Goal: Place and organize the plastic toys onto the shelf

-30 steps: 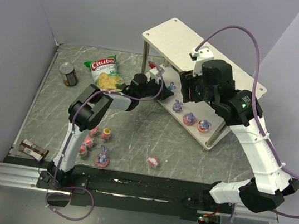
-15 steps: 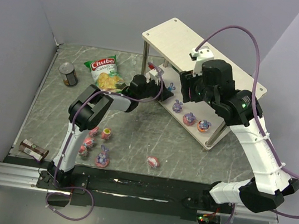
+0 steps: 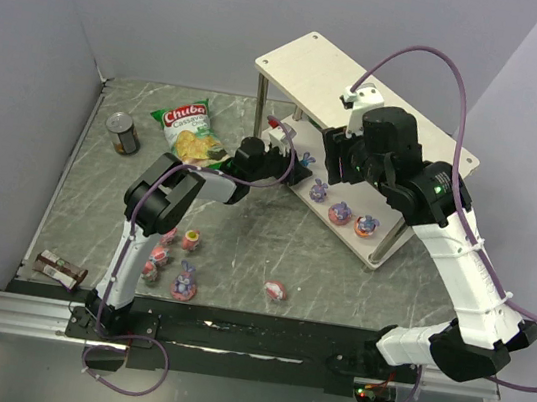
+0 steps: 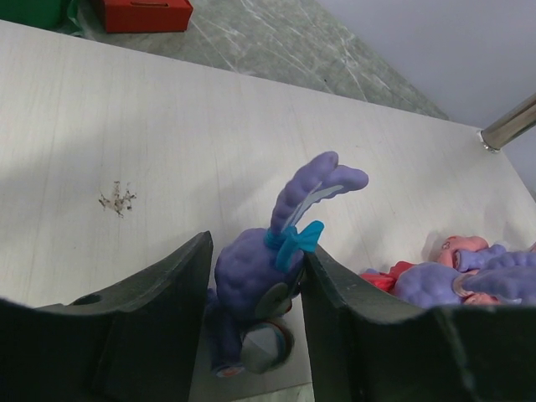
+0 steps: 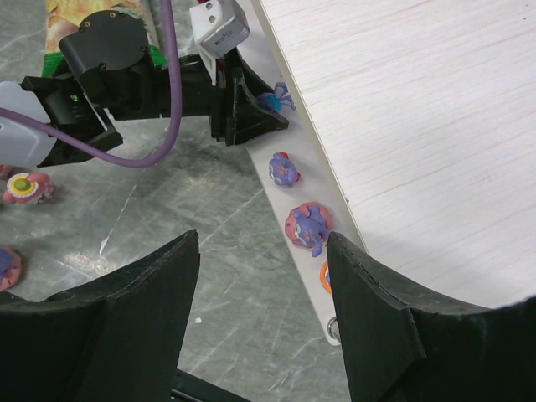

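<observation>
The purple bunny toy [image 4: 255, 280] stands upright at the near edge of the shelf's [image 4: 167, 142] lower board, between the two fingers of the left gripper [image 4: 255, 251]; they flank it so closely that I cannot tell whether they grip it or have let go. More plastic toys [image 4: 452, 272] lie just beside it on the same board. The right gripper [image 5: 261, 243] hovers above the shelf, jaws spread wide and holding nothing. On the table, a green chip bag [image 3: 188, 128] reads "Chuba"

Grey marbled tabletop [image 3: 241, 248], plain lavender walls [image 3: 176, 5].
</observation>
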Available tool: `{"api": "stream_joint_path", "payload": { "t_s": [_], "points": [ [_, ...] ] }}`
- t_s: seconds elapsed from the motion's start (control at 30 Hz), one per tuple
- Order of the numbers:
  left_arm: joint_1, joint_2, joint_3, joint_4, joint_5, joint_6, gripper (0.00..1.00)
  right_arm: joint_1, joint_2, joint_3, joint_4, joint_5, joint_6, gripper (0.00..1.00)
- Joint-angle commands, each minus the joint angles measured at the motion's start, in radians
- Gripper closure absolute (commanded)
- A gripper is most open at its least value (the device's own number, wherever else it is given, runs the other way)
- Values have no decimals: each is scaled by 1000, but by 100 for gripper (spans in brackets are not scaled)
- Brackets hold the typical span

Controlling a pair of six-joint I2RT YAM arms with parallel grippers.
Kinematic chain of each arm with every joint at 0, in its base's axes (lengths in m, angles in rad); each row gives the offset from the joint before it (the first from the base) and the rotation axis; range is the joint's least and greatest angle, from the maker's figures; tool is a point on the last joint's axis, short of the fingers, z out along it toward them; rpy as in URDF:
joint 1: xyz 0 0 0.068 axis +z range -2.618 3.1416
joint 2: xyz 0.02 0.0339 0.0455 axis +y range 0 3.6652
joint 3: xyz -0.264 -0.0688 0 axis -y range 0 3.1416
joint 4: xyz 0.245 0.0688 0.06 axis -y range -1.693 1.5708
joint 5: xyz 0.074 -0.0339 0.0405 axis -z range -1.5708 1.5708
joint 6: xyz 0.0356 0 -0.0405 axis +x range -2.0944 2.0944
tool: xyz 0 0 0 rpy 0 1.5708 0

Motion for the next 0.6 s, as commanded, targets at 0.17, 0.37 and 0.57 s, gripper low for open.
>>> {"api": "stream_joint_path", "payload": {
  "t_s": [0.17, 0.37, 0.57],
  "points": [
    [-6, -73, -18, 13, -13, 30, 46, -2, -23, 6, 1, -18, 14, 30],
    [-6, -84, -24, 10, -10, 36, 42, 1, -21, 1, -3, -27, 20, 30],
    [-6, -118, -59, 34, 4, 53, 30, 1, -26, -6, 1, -24, 23, 30]
  ]
}}
